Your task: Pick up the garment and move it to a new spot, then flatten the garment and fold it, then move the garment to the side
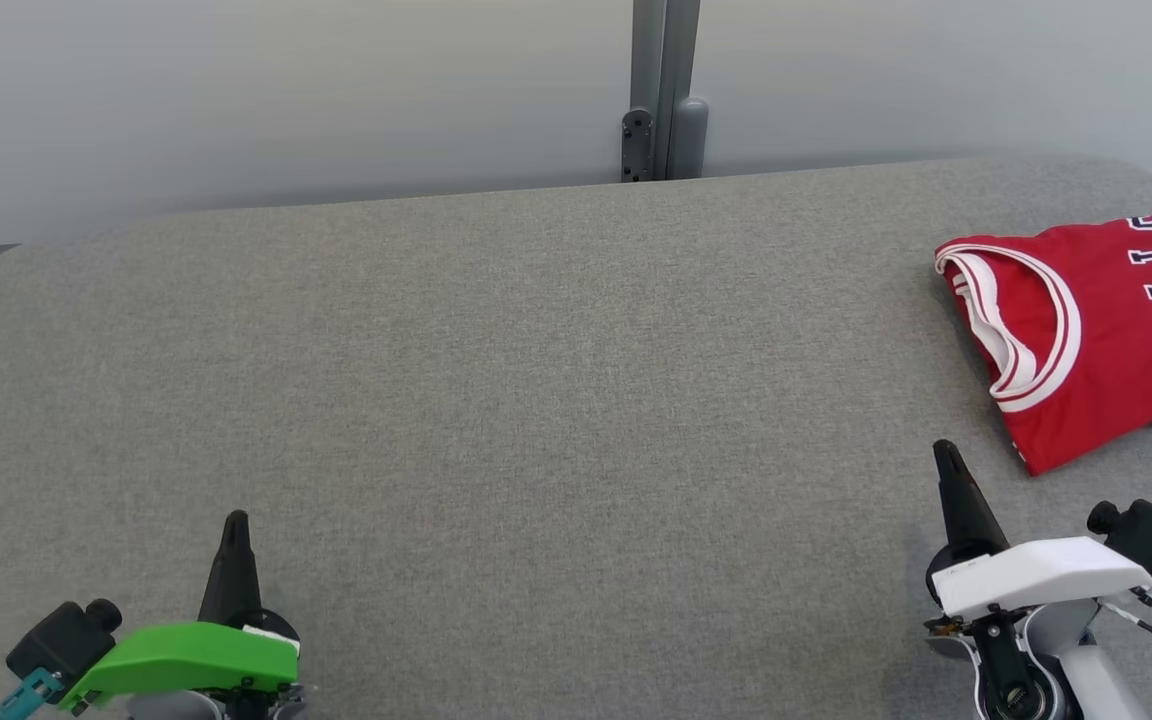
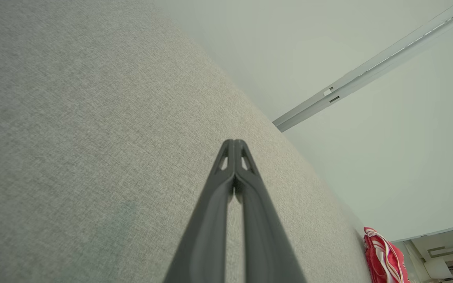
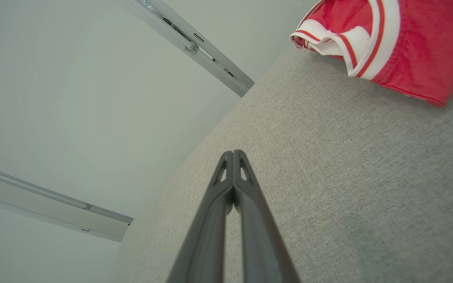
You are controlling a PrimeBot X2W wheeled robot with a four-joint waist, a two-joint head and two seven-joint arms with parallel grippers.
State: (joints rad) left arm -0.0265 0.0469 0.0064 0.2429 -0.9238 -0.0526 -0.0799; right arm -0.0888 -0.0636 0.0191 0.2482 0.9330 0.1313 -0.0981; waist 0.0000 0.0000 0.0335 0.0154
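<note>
Lying folded into a compact bundle, the red garment [image 1: 1096, 330] rests on the grey fabric-covered table [image 1: 536, 400] at its far right end, close to the rounded far corner and running past the right border of the head view. Its white collar band with thin red stripes faces the table's middle, and dark block letters outlined in white run along the part nearest the table's right end. The right gripper [image 1: 944, 452] is over the table's near right part, on the near side of the garment, close to its nearest corner but apart from it. Its two dark fingers are pressed together to a single point, gripping nothing, and a white housing sits behind them. In the right wrist view the same pinched fingers point across the table's cloth, with the garment's collar off to the upper right. The left gripper [image 1: 236, 520], with a green housing, is over the table's near left part, well apart from the garment. Its fingers are likewise closed tip to tip on nothing, as the left wrist view shows plainly. Beyond the table's far edge, about at its middle, a grey metal post [image 1: 664, 90] rises against a pale wall [image 1: 236, 100].
</note>
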